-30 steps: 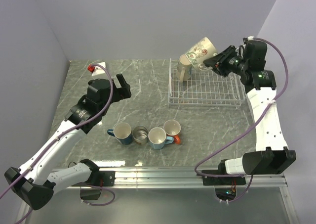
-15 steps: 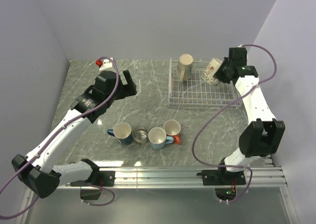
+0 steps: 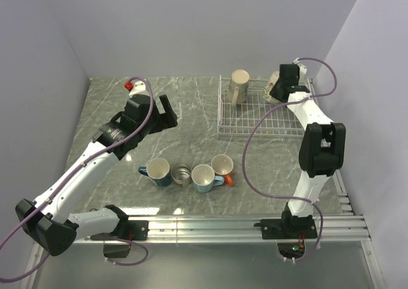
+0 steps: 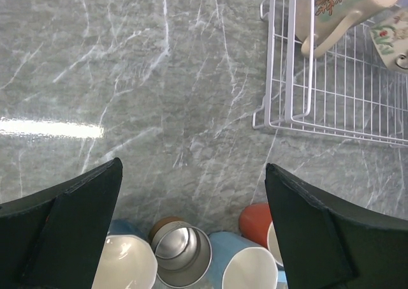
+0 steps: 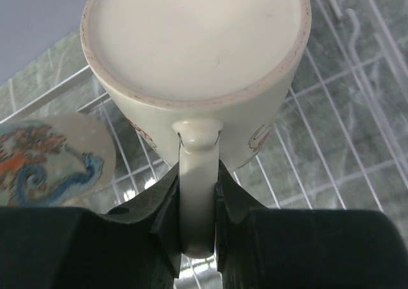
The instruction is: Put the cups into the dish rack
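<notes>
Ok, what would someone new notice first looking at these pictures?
The right gripper pinches a white mug by its handle over the far right corner of the dish rack. A cream mug stands in its far left corner, and four mugs wait in a row on the table outside it.

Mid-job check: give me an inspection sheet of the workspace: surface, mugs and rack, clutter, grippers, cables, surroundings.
Surface: grey marble table, glare strip near front.
Job's things: cream mug stands in rack's far-left corner; white mug held over rack; dark blue, metal, light blue, orange mugs in a row on table.
Clutter: nothing seen.
Grippers: left open, empty, above table; right shut on white mug's handle.
Cables: purple cables along both arms; right one hangs in a wide loop.
Surroundings: plain walls, metal rail at near edge.
</notes>
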